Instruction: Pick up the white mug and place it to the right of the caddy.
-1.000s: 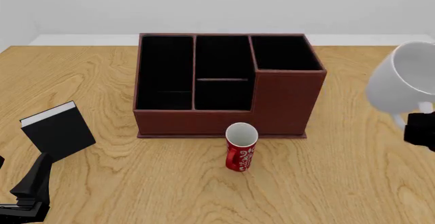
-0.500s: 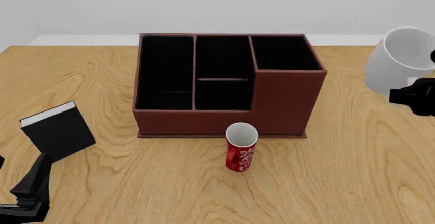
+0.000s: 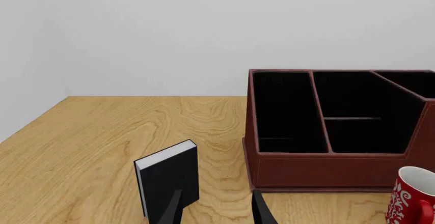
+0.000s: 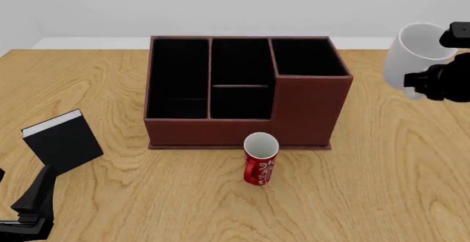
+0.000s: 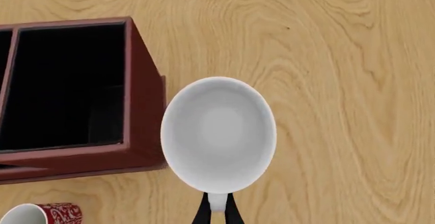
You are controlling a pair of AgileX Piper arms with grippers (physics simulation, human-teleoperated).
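The white mug (image 4: 411, 52) hangs in the air just beyond the right end of the caddy (image 4: 309, 113), above the table. My right gripper (image 4: 420, 82) is shut on its handle. In the right wrist view I look down into the mug (image 5: 219, 132), with the fingers (image 5: 204, 211) pinching the handle and the caddy's right wall (image 5: 144, 107) right beside it. My left gripper (image 4: 44, 179) is open and empty at the near left, low over the table; it also shows in the left wrist view (image 3: 216, 211).
A small red patterned mug (image 4: 260, 162) stands just in front of the caddy's front wall. A black book (image 4: 63, 142) stands upright near my left gripper. Bare wood table (image 4: 411, 170) lies to the right of the caddy.
My right gripper has carried the white mug farther back and to the left, closer to the caddy's right end. The left arm has not moved.
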